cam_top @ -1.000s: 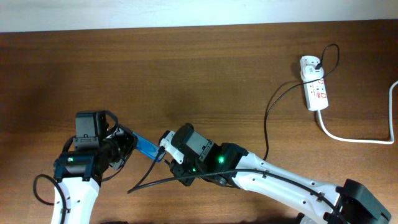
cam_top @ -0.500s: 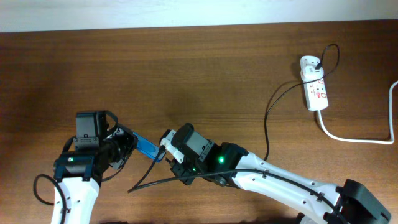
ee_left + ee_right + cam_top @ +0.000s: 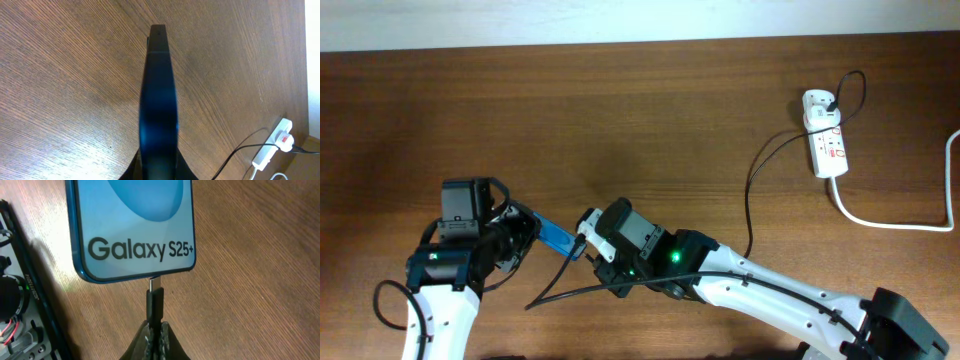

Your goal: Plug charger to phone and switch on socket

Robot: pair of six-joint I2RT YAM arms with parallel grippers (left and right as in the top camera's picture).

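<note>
The phone, blue-screened with "Galaxy S25+" on it, is held above the table in my left gripper, which is shut on it. The left wrist view shows the phone edge-on. My right gripper is shut on the charger's small black plug. The plug's metal tip meets the phone's bottom edge; how deep it sits I cannot tell. From above, the phone lies between both grippers at the lower left. The charger cable runs to the white socket at the far right, its adapter plugged in.
A thick white cord leaves the socket toward the right edge. The left arm's body stands close on the left of the right wrist view. Bare wooden table fills the middle and back.
</note>
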